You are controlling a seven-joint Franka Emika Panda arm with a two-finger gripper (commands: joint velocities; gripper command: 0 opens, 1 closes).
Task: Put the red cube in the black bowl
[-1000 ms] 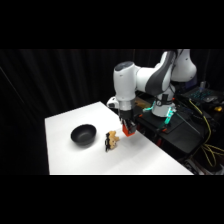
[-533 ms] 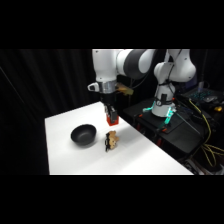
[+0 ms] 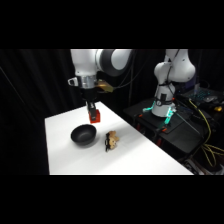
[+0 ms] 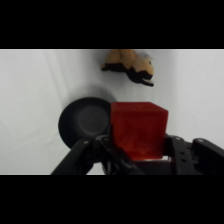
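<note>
Your pincer (image 3: 93, 116) is clamped on the red cube (image 3: 95, 117) and holds it above the surface (image 3: 150, 155), off the black bowl's (image 3: 83, 135) far rim. In the wrist view the bowl lies beside the cube, not under it, so you likely need to shift toward it before releasing. The figurine (image 3: 111, 141) sits nearby.

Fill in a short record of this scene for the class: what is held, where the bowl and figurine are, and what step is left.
held: red cube, gripped by the end effector, lifted off the table
bowl: black bowl, nothing in it, below and just beside the cube
figurine: tan-and-black figurine, on the table next to the bowl
step left: cube not yet in the bowl
</note>
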